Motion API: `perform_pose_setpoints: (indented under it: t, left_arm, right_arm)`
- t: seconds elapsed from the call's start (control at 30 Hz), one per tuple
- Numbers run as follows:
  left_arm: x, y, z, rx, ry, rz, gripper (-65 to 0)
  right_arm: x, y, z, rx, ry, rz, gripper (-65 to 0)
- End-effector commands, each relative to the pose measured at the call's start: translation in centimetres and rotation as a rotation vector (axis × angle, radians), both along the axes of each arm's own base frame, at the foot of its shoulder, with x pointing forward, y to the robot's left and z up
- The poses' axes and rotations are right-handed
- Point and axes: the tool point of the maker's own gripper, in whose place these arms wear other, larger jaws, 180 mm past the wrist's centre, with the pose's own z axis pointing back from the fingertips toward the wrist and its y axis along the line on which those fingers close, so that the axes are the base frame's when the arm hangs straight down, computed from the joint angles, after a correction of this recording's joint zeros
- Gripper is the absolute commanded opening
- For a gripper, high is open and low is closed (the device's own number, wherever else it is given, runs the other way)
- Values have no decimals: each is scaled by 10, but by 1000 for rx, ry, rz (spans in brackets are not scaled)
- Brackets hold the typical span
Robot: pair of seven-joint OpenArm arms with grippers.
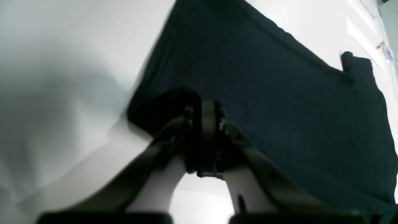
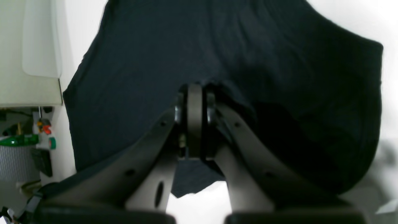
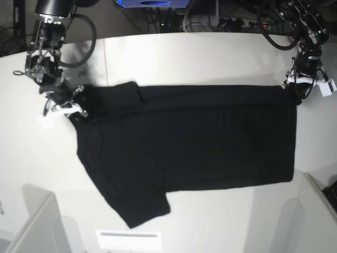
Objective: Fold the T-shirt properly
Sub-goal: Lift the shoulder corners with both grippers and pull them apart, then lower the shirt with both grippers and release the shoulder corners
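The T-shirt (image 3: 200,142) lies spread across the white worktop (image 3: 210,58), plain black side up, its length running from the base view's left to its right. One short sleeve (image 3: 142,205) points toward the near edge; the other (image 3: 113,97) lies folded over by the far left corner. The hem runs down the right side.

The right claw (image 3: 72,105) is clamped shut on the cloth at the left end, near the shoulder; its wrist view shows the fabric bunched between the closed jaws. The left claw (image 3: 298,87) is closed on the far right corner at the hem, the cloth pinched in its tips.

A white sheet (image 3: 129,240) lies on the worktop near the front edge, apart from the lower sleeve.
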Motion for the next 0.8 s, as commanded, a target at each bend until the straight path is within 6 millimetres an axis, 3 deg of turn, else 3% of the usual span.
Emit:
perform_pose_setpoints:
  t: [0.0,0.13,0.37,0.57,0.77]
  left_arm:
    - [5,6,13,19,-42,9,-650]
    - [8,14,14,-11,-43,80,-650]
    - [16,14,18,-14,-62,83,-650]
    - [14,18,2,-47,-35,102,-650]
    - [19,24,-7,-97,-26,156,-650]
  right_arm:
    - [12,-3,14,-4,-53,-2,-650]
    - [19,-5,9,13,-22,-31,-650]
    - [39,12,16,24,-34,4,-650]
    - [47,9,8,37,-12,-9,-650]
    - [54,9,13,39,-24,-9,-650]
